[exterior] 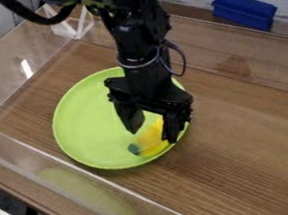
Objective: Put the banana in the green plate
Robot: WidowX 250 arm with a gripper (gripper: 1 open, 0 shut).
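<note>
Camera view, looking down at an angle onto a wooden table (246, 146) with clear low walls around it. Green plate (75, 124) sits left of centre on the table. Banana (151, 134) already lies inside the plate, on its right-hand side close to the rim; only a short yellow stretch and one dark tip show, the rest is hidden behind the fingers. Black gripper (154, 126) points straight down directly over the banana, its two fingers (132, 114) spread wide, one on each side of the fruit. Whether the tips touch the banana or the plate floor cannot be told from this angle; nothing appears pinched. Blue box (243, 10) far back right, well apart from the work. Judgement: the gripper is still coming down over the banana and the step in hand is the grasp. To do it well, lower the spread fingers straight down around the banana before closing them on it, with no sideways drift, so that neither tip catches the banana and drags it toward the near rim, over which it could roll. Clear the plate rim in height before swinging the arm away. Confirm the banana is held between the fingers.
</note>
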